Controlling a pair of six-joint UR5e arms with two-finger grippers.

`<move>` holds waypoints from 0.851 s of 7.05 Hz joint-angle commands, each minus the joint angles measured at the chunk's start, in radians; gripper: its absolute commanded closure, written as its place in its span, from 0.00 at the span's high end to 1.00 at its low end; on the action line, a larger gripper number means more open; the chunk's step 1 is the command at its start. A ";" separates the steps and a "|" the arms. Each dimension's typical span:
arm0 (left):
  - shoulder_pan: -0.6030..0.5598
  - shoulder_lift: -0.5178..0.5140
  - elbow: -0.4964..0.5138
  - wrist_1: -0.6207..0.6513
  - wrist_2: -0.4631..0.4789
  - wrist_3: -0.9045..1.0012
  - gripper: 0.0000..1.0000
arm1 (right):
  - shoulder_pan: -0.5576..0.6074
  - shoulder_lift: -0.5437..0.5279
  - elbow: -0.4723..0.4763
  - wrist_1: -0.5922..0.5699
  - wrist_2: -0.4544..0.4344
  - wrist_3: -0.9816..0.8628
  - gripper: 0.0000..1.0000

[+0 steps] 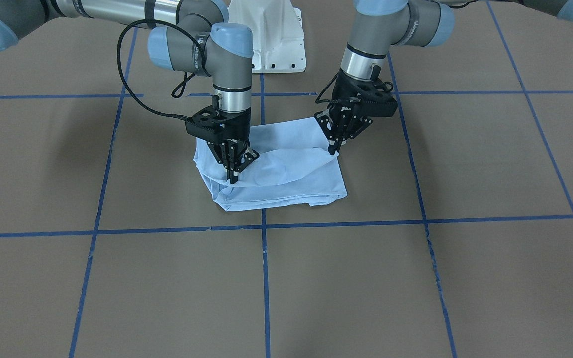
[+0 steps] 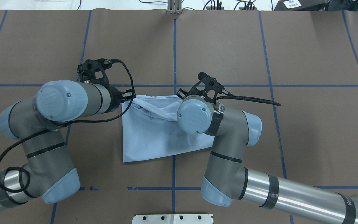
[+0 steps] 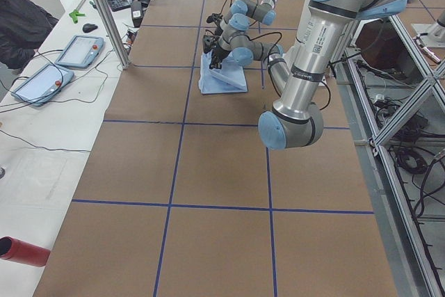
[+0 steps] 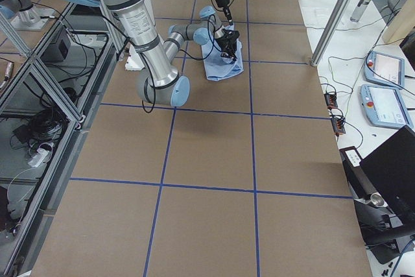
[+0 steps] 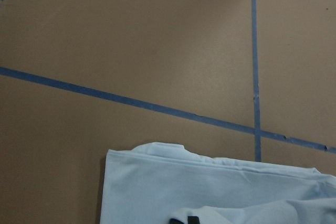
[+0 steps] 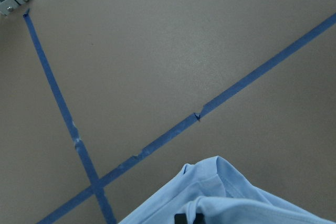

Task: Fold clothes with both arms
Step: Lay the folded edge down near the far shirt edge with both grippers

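Blue cloth on brown paper: one light blue T-shirt (image 2: 154, 137) is lying as a rough rectangle near the middle of the counter (image 2: 306, 56). It is straddling the central tape line (image 2: 174, 46), with its long axis running side to side across the robot.

Starting on the left, the left arm (image 2: 64, 101) is reaching in over the shirt's left end. The left pincer (image 1: 334, 147) is looking narrow, its tips pinching the cloth right at that edge.

Moving across, a raised ridge of fabric is stretching from one pincer to the other, lifted above the flat layers.

Over on the right, the right arm (image 2: 216, 124) is bending over the shirt, and its wrist is hiding its tool from overhead. From the front-facing camera, the right pincer (image 1: 233, 174) is pointing down, also narrow, with a fold of cloth caught between its tips.

Here's what the next move is hanging on. The held ridge is running along the shirt's long axis, and most of the flat cloth is lying on the robot's side of both pincers. Each arm is working its own end, neither nearer than the other, so I'm judging they'll need to travel together across the short axis.

The count: one shirt, two arms, two pincers.
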 commanded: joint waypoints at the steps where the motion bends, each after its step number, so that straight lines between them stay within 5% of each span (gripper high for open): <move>1: -0.011 -0.026 0.170 -0.140 0.001 0.012 0.00 | 0.008 0.001 -0.041 0.005 0.009 -0.010 0.00; 2: -0.011 -0.027 0.189 -0.156 0.001 0.020 0.00 | 0.008 0.001 -0.040 0.005 0.009 -0.010 0.00; 3: -0.012 -0.027 0.187 -0.158 0.000 0.027 0.00 | 0.008 0.001 -0.041 0.003 0.009 -0.056 0.35; 4: -0.014 -0.024 0.187 -0.161 0.000 0.045 0.22 | 0.011 0.003 -0.043 0.005 0.006 -0.147 0.99; 6: -0.029 -0.009 0.183 -0.201 -0.002 0.177 1.00 | 0.042 0.015 -0.032 0.008 0.050 -0.224 1.00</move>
